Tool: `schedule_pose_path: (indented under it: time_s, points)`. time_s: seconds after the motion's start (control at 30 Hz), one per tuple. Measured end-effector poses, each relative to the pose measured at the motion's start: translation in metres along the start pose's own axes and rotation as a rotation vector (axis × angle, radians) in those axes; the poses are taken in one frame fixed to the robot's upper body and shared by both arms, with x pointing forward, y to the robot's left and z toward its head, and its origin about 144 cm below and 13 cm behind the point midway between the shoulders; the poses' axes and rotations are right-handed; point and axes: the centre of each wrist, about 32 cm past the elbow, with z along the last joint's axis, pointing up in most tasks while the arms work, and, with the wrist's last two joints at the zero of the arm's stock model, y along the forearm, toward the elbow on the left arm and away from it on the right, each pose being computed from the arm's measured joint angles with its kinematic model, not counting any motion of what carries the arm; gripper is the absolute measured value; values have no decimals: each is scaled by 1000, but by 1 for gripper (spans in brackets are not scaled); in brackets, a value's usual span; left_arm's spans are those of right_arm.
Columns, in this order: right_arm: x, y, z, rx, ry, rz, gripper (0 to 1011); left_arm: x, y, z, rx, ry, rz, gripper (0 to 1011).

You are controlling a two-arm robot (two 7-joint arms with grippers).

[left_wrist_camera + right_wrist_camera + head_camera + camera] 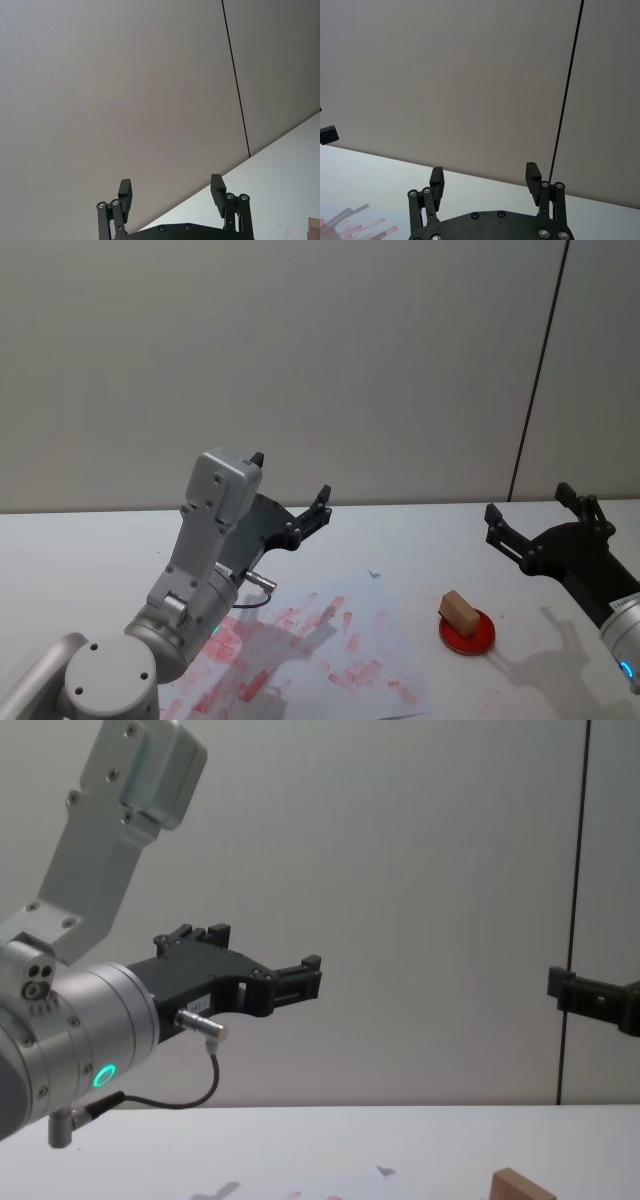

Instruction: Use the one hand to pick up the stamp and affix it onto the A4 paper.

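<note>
The stamp, a small light-brown wooden block, rests on a round red pad on the white table, right of the A4 paper, which carries many red marks. The hand, my right gripper, hovers open above and to the right of the stamp, holding nothing; in its wrist view the jaws stand wide apart facing the wall. My left gripper, the one with the looped cable, hangs open over the paper's far edge, also seen in its wrist view. In the chest view the stamp's top peeks at the bottom edge.
A grey wall with a dark vertical seam stands behind the white table. The left arm's large silver wrist takes up the chest view's left side. Bare tabletop lies behind and to the right of the red pad.
</note>
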Motion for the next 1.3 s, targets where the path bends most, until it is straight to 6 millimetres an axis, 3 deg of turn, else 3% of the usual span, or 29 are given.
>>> schedule_pose_path:
  time_s: [1.3]
  points:
    - [1,-1,0,-3,1,2,1001,0,0,0,0,0,0,1001]
